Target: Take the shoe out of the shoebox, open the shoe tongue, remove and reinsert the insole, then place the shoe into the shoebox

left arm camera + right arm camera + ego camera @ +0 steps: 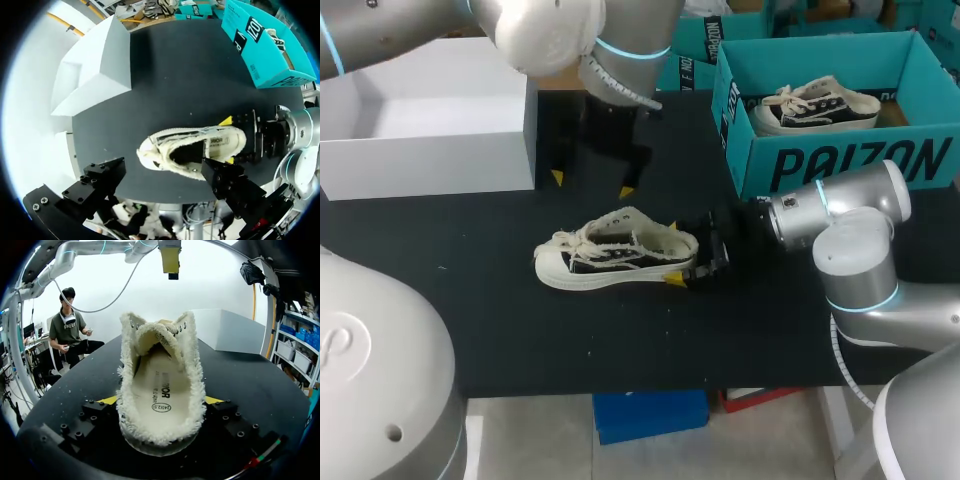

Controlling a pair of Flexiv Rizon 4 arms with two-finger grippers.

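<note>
right end effector is clamping the shoe at the heel, long axis running toward my left; left end effector is hovering above, wide open, empty

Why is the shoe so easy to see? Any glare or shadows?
Head view: the pale shoe stands out against the black table, hardly any shadow. Right wrist view: the insole is evenly lit, no glare. Left wrist view: shade only inside the shoe's toe.

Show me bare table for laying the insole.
Free: near edge of the table before the shoe, and between its toe and the white box. Crowded: the heel, at the right end effector, and beneath the left end effector.
</note>
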